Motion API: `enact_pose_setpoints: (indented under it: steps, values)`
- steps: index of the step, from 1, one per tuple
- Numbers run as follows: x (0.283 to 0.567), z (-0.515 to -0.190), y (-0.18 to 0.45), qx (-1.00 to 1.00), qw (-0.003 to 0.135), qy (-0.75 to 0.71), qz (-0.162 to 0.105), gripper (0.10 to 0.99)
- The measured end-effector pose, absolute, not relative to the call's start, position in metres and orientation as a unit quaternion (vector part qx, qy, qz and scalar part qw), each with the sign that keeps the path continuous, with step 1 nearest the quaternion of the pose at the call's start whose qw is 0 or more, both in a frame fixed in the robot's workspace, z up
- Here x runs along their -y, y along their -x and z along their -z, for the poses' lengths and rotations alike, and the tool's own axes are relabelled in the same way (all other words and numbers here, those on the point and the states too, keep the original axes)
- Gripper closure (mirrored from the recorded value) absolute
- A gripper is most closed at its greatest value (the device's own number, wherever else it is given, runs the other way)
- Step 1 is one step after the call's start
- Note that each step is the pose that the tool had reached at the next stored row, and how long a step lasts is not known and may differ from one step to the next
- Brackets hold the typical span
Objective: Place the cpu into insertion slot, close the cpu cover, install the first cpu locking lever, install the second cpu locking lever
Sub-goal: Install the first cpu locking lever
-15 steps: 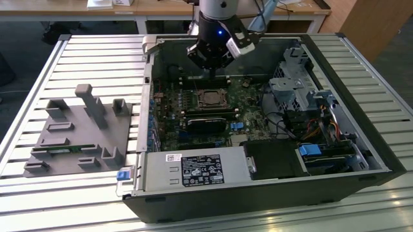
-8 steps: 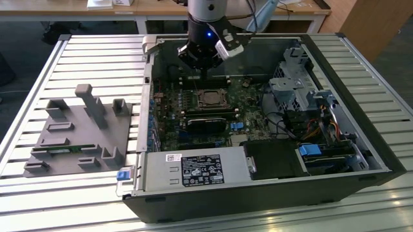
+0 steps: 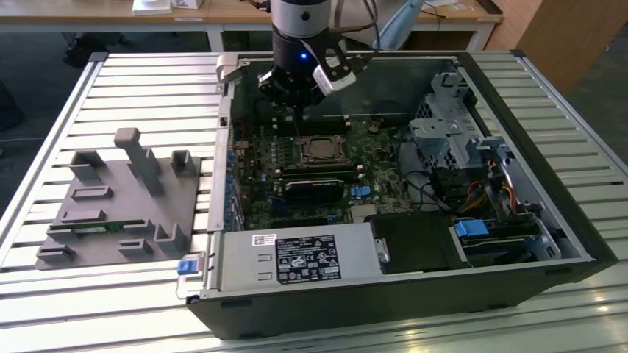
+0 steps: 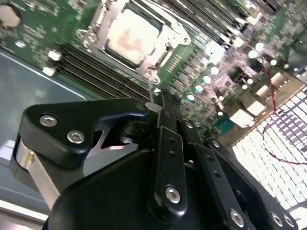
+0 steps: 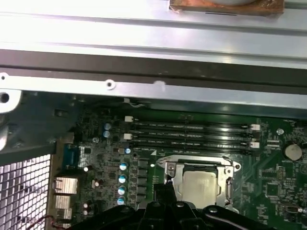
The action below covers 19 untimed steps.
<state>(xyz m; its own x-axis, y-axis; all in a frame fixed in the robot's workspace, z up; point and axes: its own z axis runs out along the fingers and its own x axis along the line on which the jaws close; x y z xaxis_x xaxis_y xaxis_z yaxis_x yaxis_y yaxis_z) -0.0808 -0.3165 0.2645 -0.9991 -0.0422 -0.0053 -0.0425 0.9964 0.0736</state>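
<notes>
One arm reaches down in the exterior view into an open computer case (image 3: 393, 309) lying on a slatted table (image 3: 147, 81), and its gripper (image 3: 294, 110) hangs over the far edge of the green circuit board (image 3: 383, 173), close above the insertion slot (image 3: 302, 149) and slightly to the exterior view's left of it; a grey fixture tray (image 3: 88, 220) sits well apart, beside the case. In the second wrist view the black fingers (image 4: 165, 139) are drawn together until their tips meet, with nothing visible between them, and the tip hovers just beside one corner of the socket. The cpu (image 4: 132, 38) lies flat in the socket, and the cpu cover (image 4: 165, 33) is folded down around it, its window framing the silvery-beige top. In the first wrist view the fingertips point at the socket's near corner, with the cpu seated under the cover and the long memory slots (image 5: 192, 134) running along the socket's far side.
</notes>
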Motion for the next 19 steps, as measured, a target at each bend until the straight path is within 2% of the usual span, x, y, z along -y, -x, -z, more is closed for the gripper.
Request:
enact_pose_setpoints:
  steps: [9,19]
  values:
    - [0.314,-0.260,0.097,-0.999,0.002,0.021,-0.037,0.980]
    - [0.298,-0.257,0.100,-0.999,0.002,0.021,-0.037,0.980]
